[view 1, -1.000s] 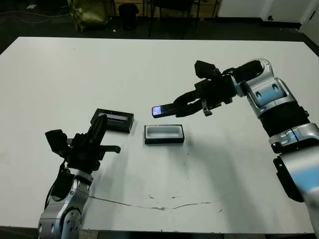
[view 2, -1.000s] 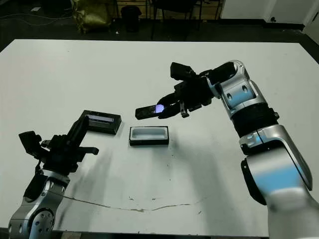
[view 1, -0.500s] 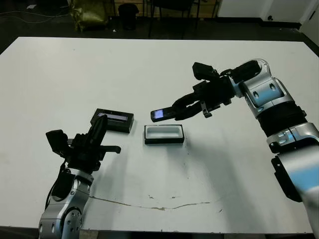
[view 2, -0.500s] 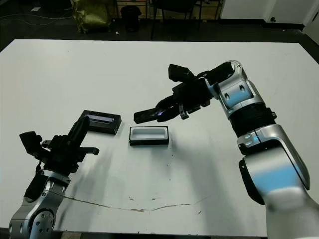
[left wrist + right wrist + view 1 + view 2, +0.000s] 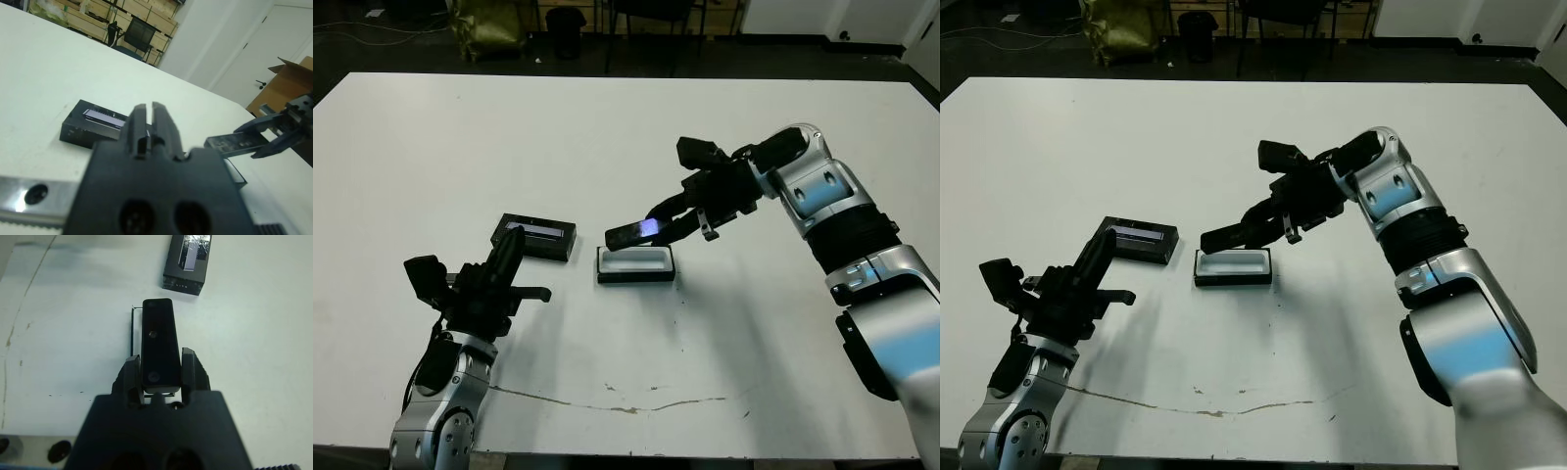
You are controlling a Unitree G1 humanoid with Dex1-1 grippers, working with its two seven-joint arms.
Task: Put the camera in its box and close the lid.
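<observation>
Right now the right hand (image 5: 677,217) grips the camera (image 5: 636,233) by one end, its two fingers (image 5: 189,369) clamped on the bar's long sides. The camera sticks out from the hand toward the robot's left, tilted with its free end lower, a bluish glint on its face. It hangs just above the box (image 5: 636,264), over the box's far edge and left part; whether it touches the rim I cannot tell from the head views. In the right wrist view the camera covers most of the box, with only a thin dark edge of the box showing beside it.

The box sits open on the white counter (image 5: 607,137), its pale lining facing up, roughly in the middle of the near half. The lid (image 5: 536,236) lies flat on the counter just to the left of the box, apart from it, its pale stripe up.

The left hand (image 5: 509,257) is held low at the near left, above the counter, with its fingers (image 5: 146,117) pressed together and nothing between them. They point toward the lid and, seen from the head, overlap its near left corner. The left wrist view shows the lid beyond the fingertips, not touched.
</observation>
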